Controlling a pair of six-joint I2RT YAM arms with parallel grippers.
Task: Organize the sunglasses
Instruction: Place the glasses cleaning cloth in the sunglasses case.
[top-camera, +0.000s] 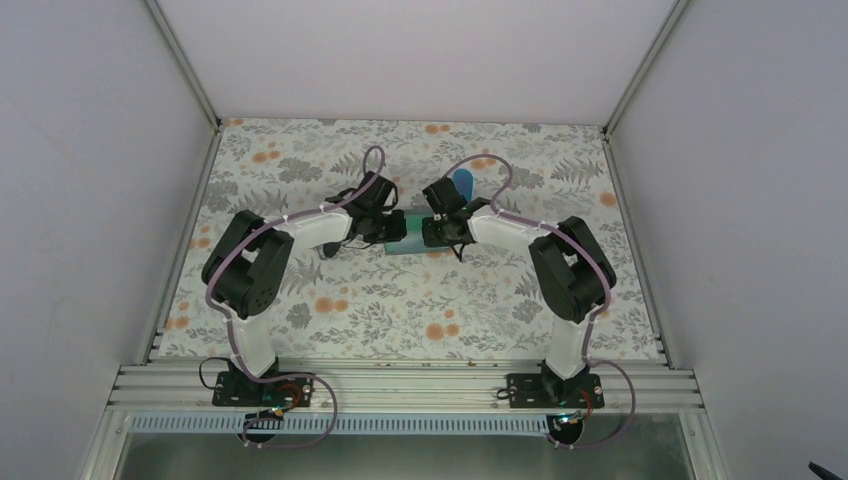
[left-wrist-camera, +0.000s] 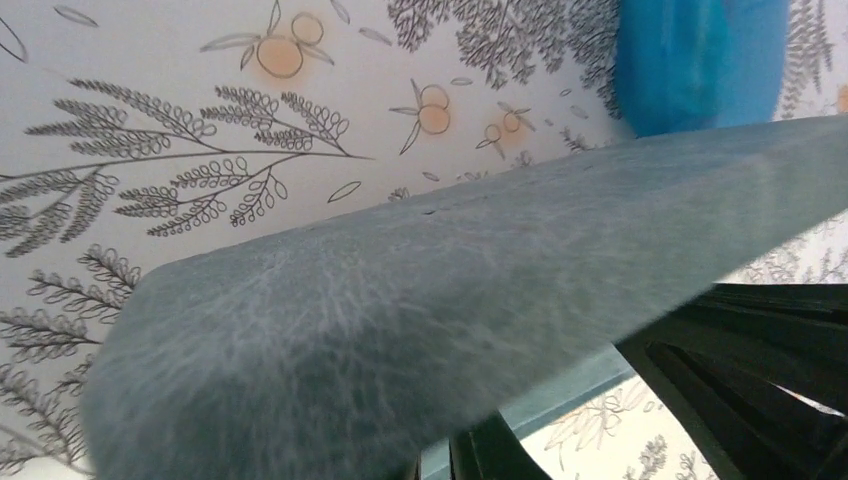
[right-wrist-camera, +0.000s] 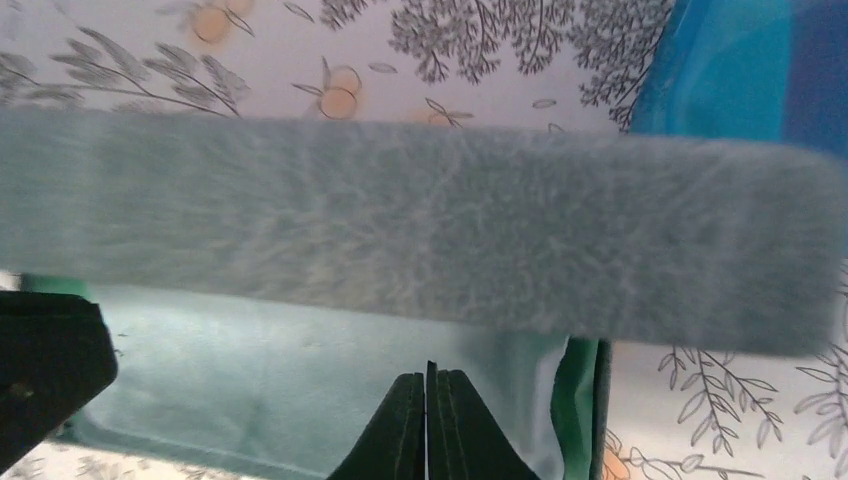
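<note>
A grey case (top-camera: 408, 238) lies at the table's middle with its lid (right-wrist-camera: 420, 220) raised; the lid fills the left wrist view (left-wrist-camera: 400, 330). My left gripper (top-camera: 385, 225) sits at the lid's left end and looks shut on it; one finger (left-wrist-camera: 485, 455) shows under the lid. My right gripper (right-wrist-camera: 427, 400) is shut, with a thin dark sliver between the tips, over the case's teal inside (right-wrist-camera: 260, 380). It shows in the top view (top-camera: 440, 228) at the case's right end. No sunglasses show clearly; a small dark shape (top-camera: 326, 250) lies under the left arm.
A blue case (top-camera: 462, 185) lies just behind the grey one, and also shows in the left wrist view (left-wrist-camera: 700, 60) and the right wrist view (right-wrist-camera: 740, 70). The floral tablecloth (top-camera: 420, 300) is walled in on three sides.
</note>
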